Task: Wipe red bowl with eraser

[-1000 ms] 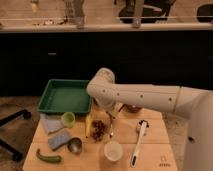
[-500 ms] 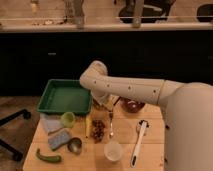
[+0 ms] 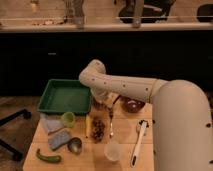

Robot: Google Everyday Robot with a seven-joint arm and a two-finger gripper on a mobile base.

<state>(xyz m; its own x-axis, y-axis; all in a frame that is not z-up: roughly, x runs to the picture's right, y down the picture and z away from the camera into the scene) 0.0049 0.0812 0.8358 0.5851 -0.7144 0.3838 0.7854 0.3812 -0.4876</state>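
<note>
My gripper (image 3: 101, 98) hangs from the pale arm at the back of the wooden table (image 3: 125, 157), just right of the green tray (image 3: 64, 95). It is shut, and what its fingers hold is hidden. No eraser shows in the camera view. The red bowl, a dark maroon-brown one (image 3: 133, 105), stands to the right of the gripper, partly under the forearm.
On the table lie two blue-grey sponges (image 3: 54, 123), a small green cup (image 3: 68, 118), a metal scoop (image 3: 75, 145), a green pepper (image 3: 47, 157), a dark cluster (image 3: 98, 130), a spoon (image 3: 111, 125), a white cup (image 3: 112, 150) and a white-handled brush (image 3: 139, 142). A chair base (image 3: 10, 120) is at left.
The arm's elbow has swung left, toward the green tray, while the gripper has stayed near the same spot at the table's back. Nothing on the table has moved.
</note>
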